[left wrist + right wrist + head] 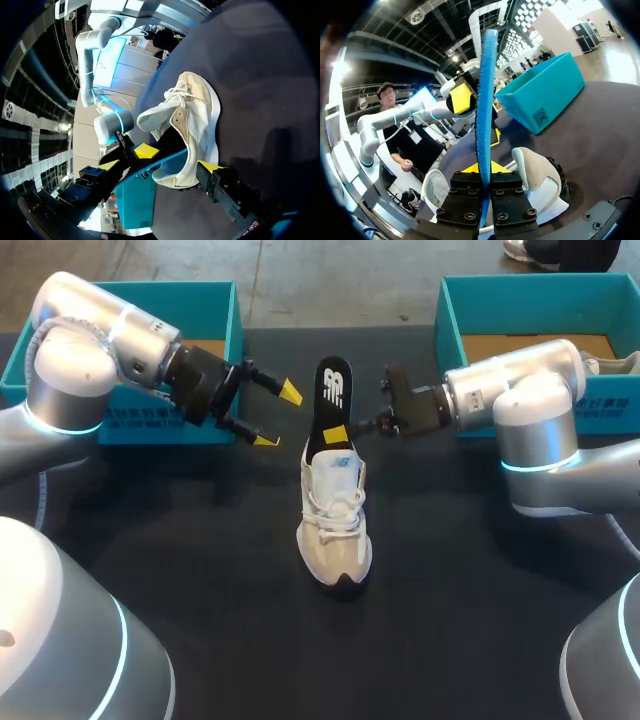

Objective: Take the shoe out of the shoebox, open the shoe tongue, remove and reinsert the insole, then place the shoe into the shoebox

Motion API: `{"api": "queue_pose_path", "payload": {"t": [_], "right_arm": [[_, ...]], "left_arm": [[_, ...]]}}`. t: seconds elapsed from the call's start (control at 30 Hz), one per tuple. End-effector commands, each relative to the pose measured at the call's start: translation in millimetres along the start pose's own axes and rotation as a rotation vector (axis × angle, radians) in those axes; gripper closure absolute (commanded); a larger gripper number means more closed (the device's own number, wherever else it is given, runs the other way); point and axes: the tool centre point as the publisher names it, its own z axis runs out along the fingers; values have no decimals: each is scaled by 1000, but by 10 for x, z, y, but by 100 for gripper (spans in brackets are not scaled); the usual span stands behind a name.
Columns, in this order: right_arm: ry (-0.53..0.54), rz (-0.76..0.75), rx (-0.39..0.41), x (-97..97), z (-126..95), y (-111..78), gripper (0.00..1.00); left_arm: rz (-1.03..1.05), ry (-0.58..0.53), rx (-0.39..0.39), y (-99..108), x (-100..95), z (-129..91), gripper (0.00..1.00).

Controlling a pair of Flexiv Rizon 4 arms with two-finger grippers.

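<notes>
Right jaws pinch the black foam insole (333,390), probably light and floppy, mid-length, at the heel of the cream mesh sneaker (336,520); left jaws gape wide.

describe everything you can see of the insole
The insole is a thin, flat piece, black on its top face with a white printed mark. In the right wrist view, where it shows edge-on, it looks blue. It stands nearly upright on the table's middle, and its lower end goes down into the heel opening of the white shoe. The right gripper is shut on its lower part. The left gripper is open beside it and does not touch it.
</notes>
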Motion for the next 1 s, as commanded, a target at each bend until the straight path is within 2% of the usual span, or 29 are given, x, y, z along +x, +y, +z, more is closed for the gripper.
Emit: {"api": "queue_pose_path", "payload": {"t": [0.03,0.2,0.5,0.83,0.9,1.0], "right_arm": [[43,9,6,-130,77,-56,100],[65,29,20,-134,106,-112,100],[85,86,91,4,147,-254,100],[90,124,122,70,205,-361,100],[78,113,120,75,183,-330,88],[60,96,129,88,151,-265,85]], "left_arm": [[1,2,-3,-10,-2,1,0],[1,2,-3,-10,-2,1,0],[1,2,-3,-10,-2,1,0],[1,2,-3,-10,-2,1,0],[1,2,-3,-10,-2,1,0],[1,2,-3,-10,-2,1,0]]}}
